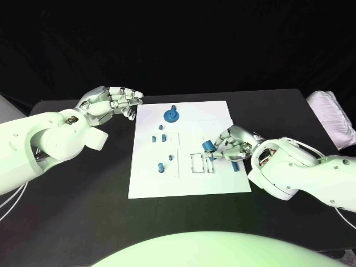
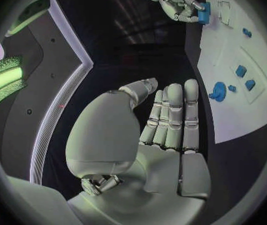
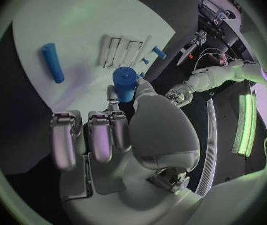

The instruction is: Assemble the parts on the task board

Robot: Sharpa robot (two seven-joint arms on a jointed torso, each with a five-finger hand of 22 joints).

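So the right hand [image 1: 228, 146] was pinching a stubby blue cylinder [image 3: 125, 84], held about upright over the task board [image 1: 186, 183], right beside the rectangular slots [image 1: 203, 163]. A longer blue peg [image 3: 52, 62] lay flat nearby. Left hand [image 1: 110, 102] hovered empty off the board's far corner, fingers loosely curled, over the black worktop [image 1: 82, 211].

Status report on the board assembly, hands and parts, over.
Left hand open, off the task board's far-left corner. Right hand holds a blue cylinder over the board's right side. Loose blue rod beside it. Nothing blocking.
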